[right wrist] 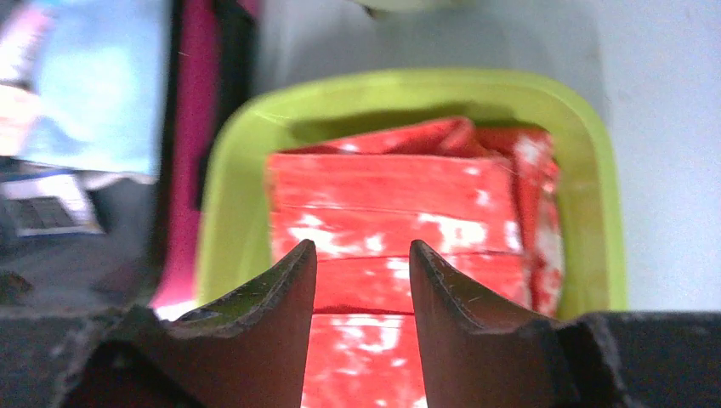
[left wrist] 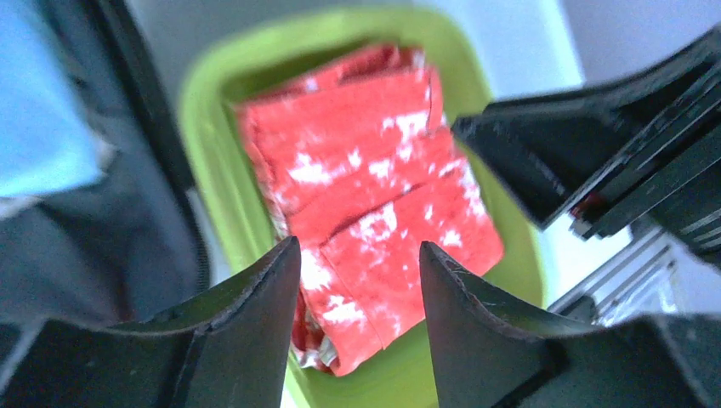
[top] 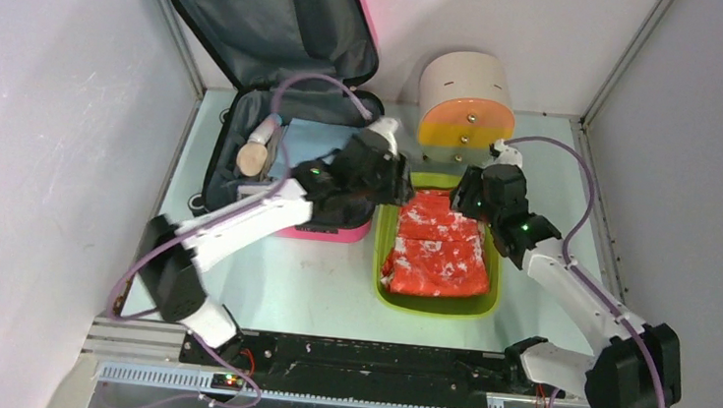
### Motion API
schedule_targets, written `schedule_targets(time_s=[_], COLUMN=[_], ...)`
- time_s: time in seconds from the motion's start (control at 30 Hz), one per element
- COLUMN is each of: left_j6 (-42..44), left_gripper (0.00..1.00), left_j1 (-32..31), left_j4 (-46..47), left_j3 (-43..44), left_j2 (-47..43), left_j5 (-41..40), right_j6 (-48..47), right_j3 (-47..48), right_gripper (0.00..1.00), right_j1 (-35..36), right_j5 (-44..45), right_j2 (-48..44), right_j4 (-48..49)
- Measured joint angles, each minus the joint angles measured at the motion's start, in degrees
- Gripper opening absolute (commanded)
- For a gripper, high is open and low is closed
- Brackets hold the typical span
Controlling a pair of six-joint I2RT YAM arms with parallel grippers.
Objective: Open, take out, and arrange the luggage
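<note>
Suitcase (top: 265,18) opened far left; red cloth (top: 438,245) laid in tray (top: 432,307); items (top: 255,155) left inside; left gripper (left wrist: 359,280), right gripper (right wrist: 363,272) parted, empty.

The right gripper (right wrist: 361,251) holds its two dark fingers parted above a folded red cloth (right wrist: 400,183) flecked with white, which lies in a lime-green tray (right wrist: 229,212). Just left of the tray runs the luggage (right wrist: 191,127), pink-edged with black trim, with something light blue (right wrist: 102,85) inside.
</note>
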Motion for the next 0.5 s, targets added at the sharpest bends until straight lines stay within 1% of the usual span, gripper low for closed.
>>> schedule_targets(time_s=[0.1,0.17,0.23,0.3,0.33,0.4,0.5], left_j6=[3.13,5.09,7.23,9.01,9.99,12.39,15.21], left_gripper=[0.62,0.64,0.64,0.65,0.67,0.70,0.70], left_j1=[3.76,7.82,13.46,18.86,21.55,27.30,34.14], left_j4=[-2.01,-3.21,-4.72,-6.10,-6.93,-9.05,-11.06], left_j3=[0.94,0.96,0.94,0.94,0.94,0.94,0.94], left_j2=[-7.85,-11.91,-14.43,-15.10,-15.02,-13.94,-11.17], left_j5=[-0.44,-0.70,-0.35,0.96,2.01,4.09,7.37], right_j6=[1.70,2.78,3.52,3.76,3.82,3.78,3.58], right_j3=[3.80,6.80,9.07,10.88,11.76,12.85,13.70], right_gripper=[0.49,0.50,0.49,0.45,0.43,0.42,0.41], right_j1=[3.19,5.25,7.48,9.35,10.51,12.59,15.41], right_j5=[0.57,0.76,1.57,2.38,2.99,3.65,4.26], right_j2=[-1.79,-1.75,-1.66,-1.18,-0.76,0.09,1.75], right_j4=[-0.37,-0.44,-0.61,-0.72,-0.72,-0.57,-0.44])
